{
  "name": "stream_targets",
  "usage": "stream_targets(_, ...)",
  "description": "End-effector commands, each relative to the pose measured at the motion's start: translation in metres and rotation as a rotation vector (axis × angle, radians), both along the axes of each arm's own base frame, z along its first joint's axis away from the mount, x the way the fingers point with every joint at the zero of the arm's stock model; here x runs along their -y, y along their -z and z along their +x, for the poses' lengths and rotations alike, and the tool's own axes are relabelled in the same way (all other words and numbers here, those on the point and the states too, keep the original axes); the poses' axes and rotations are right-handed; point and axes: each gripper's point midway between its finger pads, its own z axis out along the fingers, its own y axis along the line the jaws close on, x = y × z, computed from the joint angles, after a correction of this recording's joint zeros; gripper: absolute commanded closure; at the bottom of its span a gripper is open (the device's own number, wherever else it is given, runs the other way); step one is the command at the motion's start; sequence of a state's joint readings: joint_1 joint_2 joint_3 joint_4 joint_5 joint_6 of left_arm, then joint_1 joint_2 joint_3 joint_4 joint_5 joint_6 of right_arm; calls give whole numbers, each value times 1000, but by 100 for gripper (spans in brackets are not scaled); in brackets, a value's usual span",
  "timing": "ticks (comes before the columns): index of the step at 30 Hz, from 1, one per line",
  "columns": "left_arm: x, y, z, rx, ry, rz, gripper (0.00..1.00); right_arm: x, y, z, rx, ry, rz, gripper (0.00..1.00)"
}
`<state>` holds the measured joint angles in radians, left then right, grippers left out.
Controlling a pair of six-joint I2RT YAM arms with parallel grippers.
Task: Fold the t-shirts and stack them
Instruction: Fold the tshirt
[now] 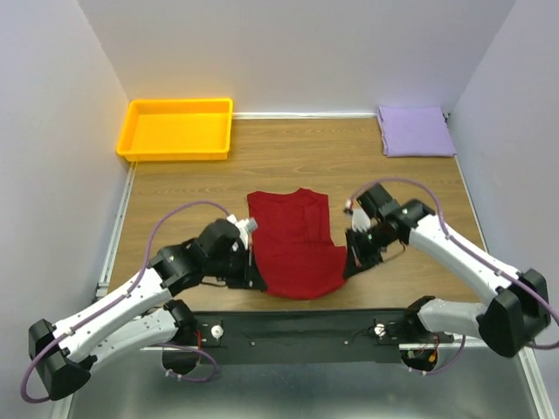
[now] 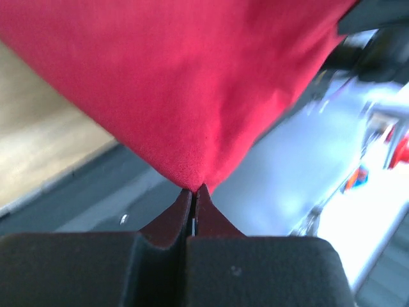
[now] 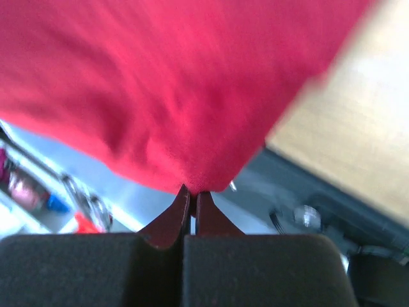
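Observation:
The deep red t-shirt hangs lifted between both grippers at the near middle of the table, its far part resting on the wood. My left gripper is shut on the shirt's near left corner; in the left wrist view the red cloth runs into the closed fingertips. My right gripper is shut on the near right corner, and the red cloth is pinched at its tips. The pale lavender t-shirt lies folded at the far right corner.
A yellow-orange tray stands at the far left corner. White walls close in the table on three sides. The black base rail runs along the near edge, just below the hanging shirt.

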<state>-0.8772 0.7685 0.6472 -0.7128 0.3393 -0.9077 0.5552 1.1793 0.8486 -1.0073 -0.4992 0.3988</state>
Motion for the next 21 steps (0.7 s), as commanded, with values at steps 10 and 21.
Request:
stream_targets(10, -55, -28, 270, 378, -339, 88, 100, -55, -25, 254, 255, 126, 29, 96)
stream_targets(21, -54, 68, 360, 278, -317, 132, 100, -31, 67, 319, 217, 286, -27, 98)
